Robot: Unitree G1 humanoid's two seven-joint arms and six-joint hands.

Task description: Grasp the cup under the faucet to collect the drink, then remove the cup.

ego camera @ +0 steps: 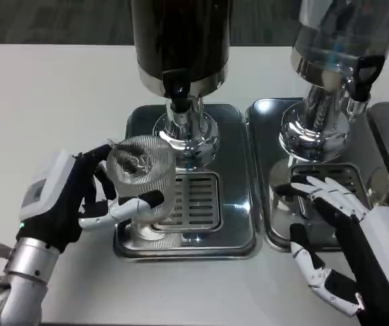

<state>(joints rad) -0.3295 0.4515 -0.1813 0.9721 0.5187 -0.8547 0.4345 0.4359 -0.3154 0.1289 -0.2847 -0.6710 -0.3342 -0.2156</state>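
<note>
On the left drip tray (238, 224), the ribbed clear cup (143, 183) is held at the grate's left edge, slightly forward and left of the dark dispenser's faucet (178, 102). Left robot hand (79, 200) grips the cup, fingers behind its far side, thumb across the near lower wall. Right robot hand (347, 248) lies open, fingers spread, over the neighbouring tray (265, 170), holding nothing. Judgement: the cup mouth needs to sit directly below the spout before any pour; slide it back and slightly right, keeping it upright. Grip should stay low and firm; the ribbed wall likely helps against slipping. Risk: drink missing the rim.
</note>
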